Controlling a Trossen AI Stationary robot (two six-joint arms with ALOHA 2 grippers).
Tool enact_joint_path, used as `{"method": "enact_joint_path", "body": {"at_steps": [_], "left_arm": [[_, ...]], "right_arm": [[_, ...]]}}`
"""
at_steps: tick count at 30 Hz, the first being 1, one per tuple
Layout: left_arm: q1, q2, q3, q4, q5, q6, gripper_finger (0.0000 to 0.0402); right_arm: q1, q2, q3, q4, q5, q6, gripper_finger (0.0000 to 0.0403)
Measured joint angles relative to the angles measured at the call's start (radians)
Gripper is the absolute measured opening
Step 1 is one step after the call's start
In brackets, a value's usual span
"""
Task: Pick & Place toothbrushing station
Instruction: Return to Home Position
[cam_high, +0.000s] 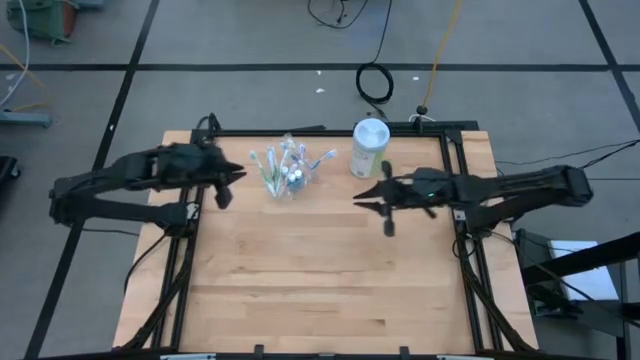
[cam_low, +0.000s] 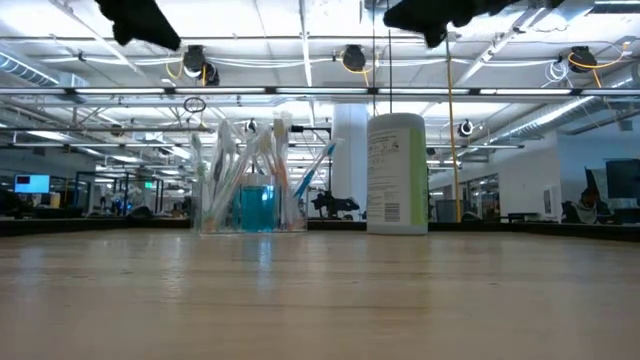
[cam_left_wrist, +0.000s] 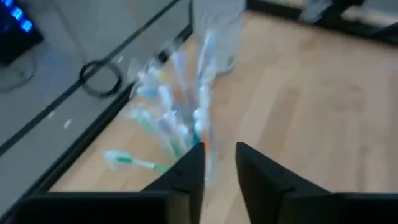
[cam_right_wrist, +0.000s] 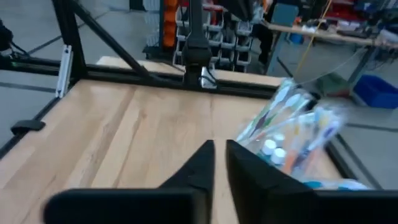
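Observation:
The toothbrushing station (cam_high: 288, 172) is a small clear cup of slim toothbrushes and teal tubes. It stands on its base at the table's far middle and also shows in the low view (cam_low: 250, 195). My left gripper (cam_high: 238, 178) hovers just to its left, above the table, with its fingers a little apart and empty; the cup lies just past them in the left wrist view (cam_left_wrist: 180, 118). My right gripper (cam_high: 357, 199) hovers to the cup's right, a little open and empty. The cup also shows in the right wrist view (cam_right_wrist: 292, 140).
A taller pale-green canister with a white lid (cam_high: 369, 148) stands upright just right of the cup, near the far edge and close to my right gripper. A black frame (cam_high: 300, 131) runs along the table's far edge. The bare wooden table top (cam_high: 320, 280) stretches toward the near edge.

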Motion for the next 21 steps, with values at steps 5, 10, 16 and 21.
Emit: {"method": "enact_joint_path", "body": {"at_steps": [5, 10, 16, 21], "left_arm": [[-0.032, -0.122, -0.029, 0.053, 0.024, 0.046, 0.0026], [-0.056, -0.210, -0.132, 0.241, 0.087, 0.136, 0.0012], [-0.060, -0.276, -0.229, 0.365, 0.136, 0.195, 0.0004], [-0.061, -0.350, -0.316, 0.445, 0.138, 0.227, 0.0016]], "right_arm": [[-0.022, -0.150, -0.001, -0.112, -0.068, -0.032, 0.0007], [-0.061, -0.259, -0.081, -0.074, -0.234, -0.021, 0.0003], [-0.111, -0.382, -0.197, -0.073, -0.245, -0.006, 0.0001], [-0.160, -0.489, -0.324, -0.003, -0.390, -0.003, 0.0001]]}}
